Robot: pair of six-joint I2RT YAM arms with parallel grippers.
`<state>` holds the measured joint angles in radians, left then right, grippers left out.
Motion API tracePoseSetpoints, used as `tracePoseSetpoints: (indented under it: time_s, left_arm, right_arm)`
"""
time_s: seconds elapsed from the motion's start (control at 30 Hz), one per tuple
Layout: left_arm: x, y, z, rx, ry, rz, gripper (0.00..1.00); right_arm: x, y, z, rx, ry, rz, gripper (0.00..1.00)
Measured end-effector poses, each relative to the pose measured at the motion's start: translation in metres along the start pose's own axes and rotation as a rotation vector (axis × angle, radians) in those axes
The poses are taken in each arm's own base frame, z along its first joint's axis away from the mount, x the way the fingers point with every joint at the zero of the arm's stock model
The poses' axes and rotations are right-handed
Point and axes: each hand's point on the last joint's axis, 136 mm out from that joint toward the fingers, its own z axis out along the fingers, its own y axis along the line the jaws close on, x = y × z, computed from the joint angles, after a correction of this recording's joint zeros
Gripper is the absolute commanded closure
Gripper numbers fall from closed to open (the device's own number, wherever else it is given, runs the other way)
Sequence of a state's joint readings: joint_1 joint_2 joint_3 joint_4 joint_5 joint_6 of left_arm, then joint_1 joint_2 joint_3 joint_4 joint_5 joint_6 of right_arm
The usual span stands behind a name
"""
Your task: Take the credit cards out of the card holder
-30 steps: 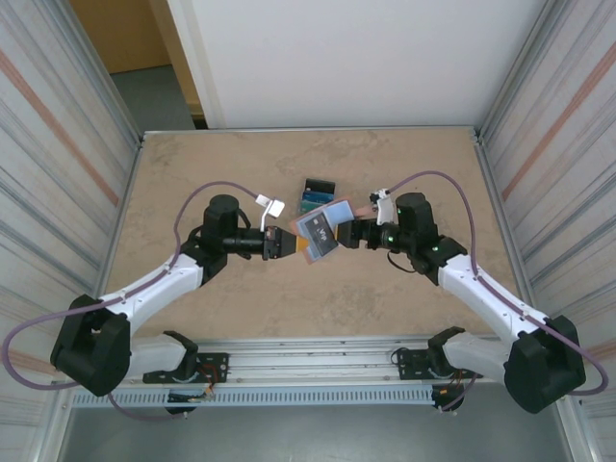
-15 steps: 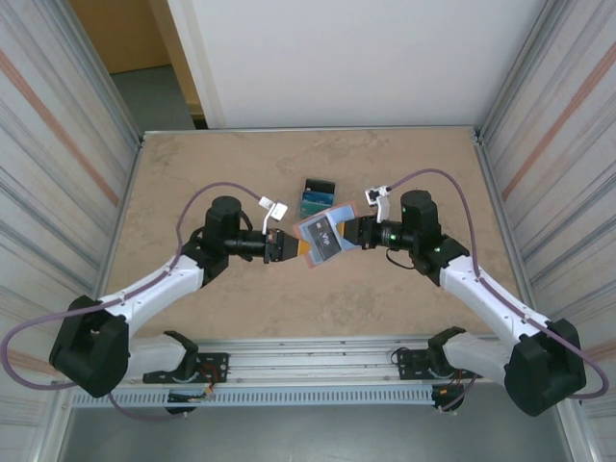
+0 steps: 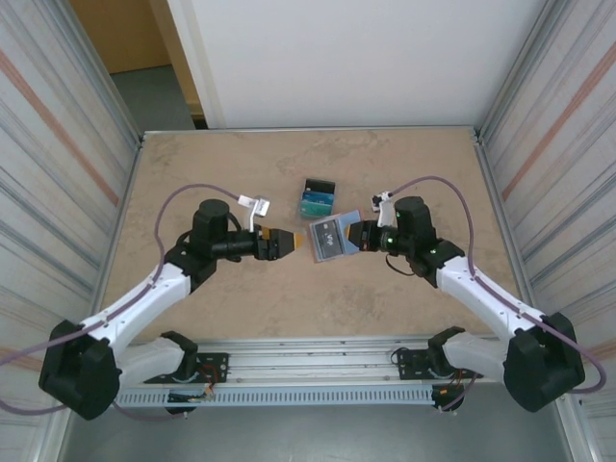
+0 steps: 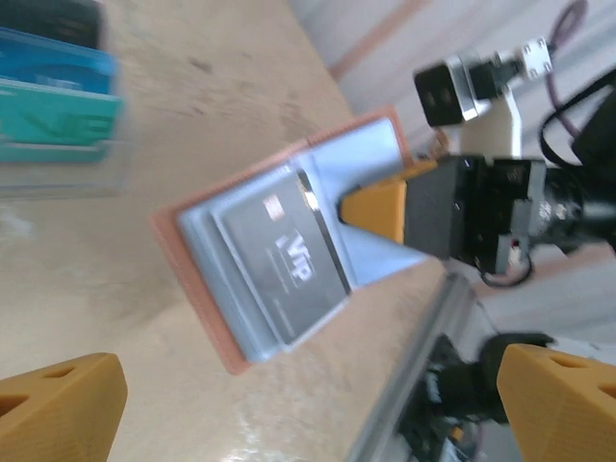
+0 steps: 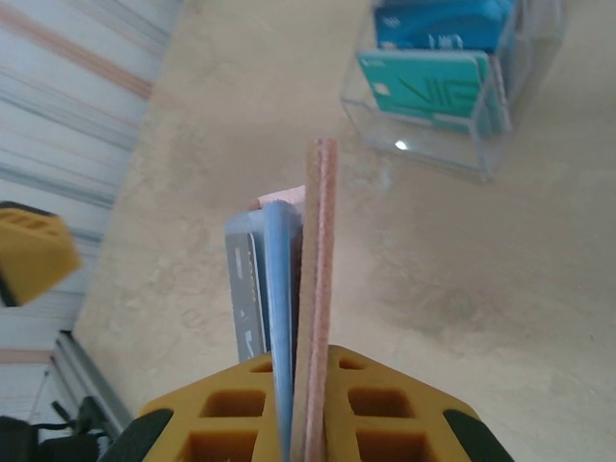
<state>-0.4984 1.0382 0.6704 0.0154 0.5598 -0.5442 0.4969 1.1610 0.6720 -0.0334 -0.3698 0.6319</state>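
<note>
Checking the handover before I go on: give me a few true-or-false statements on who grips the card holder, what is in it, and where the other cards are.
1. The right gripper is shut on the card holder. True.
2. The left gripper is clamped on the card holder too. False: the left gripper is open and apart from it.
3. A grey VIP card sits in the card holder. True.
4. The teal and blue cards lie loose beside the card holder. False: the teal card and the blue card sit in a clear stand.
</note>
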Motion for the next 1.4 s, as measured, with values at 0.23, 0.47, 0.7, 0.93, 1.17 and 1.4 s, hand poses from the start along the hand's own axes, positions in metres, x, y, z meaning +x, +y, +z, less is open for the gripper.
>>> tracePoseSetpoints:
  time_s: [0.23,0.47,0.7,0.93,1.17,1.4]
  left_arm:
    - [0.015,0.032,-0.003,-0.27,-0.018,0.061,0.01]
    - [0.049,0.066,0.009,-0.526,0.087,0.185,0.01]
    - [0.069,0.091,0.039,-0.681,0.203,0.289,0.01]
    - [0.067,0.092,0.055,-0.712,0.206,0.318,0.01]
    - [0.08,0.103,0.063,-0.73,0.248,0.312,0.01]
    - [0.103,0.119,0.073,-0.751,0.329,0.313,0.01]
  right_arm:
    - [0.034,-0.03,0.041,0.1,0.132,0.095,1.0]
    - [0.037,-0.041,0.067,0.132,0.18,0.148,0.91]
    - [0.042,-0.048,0.075,0.137,0.205,0.167,0.89]
    - [0.048,-0.047,0.076,0.118,0.224,0.201,0.89]
    - [0.067,-0.059,0.073,0.149,0.256,0.258,0.79]
    - [0.073,-0.064,0.074,0.189,0.257,0.267,0.63]
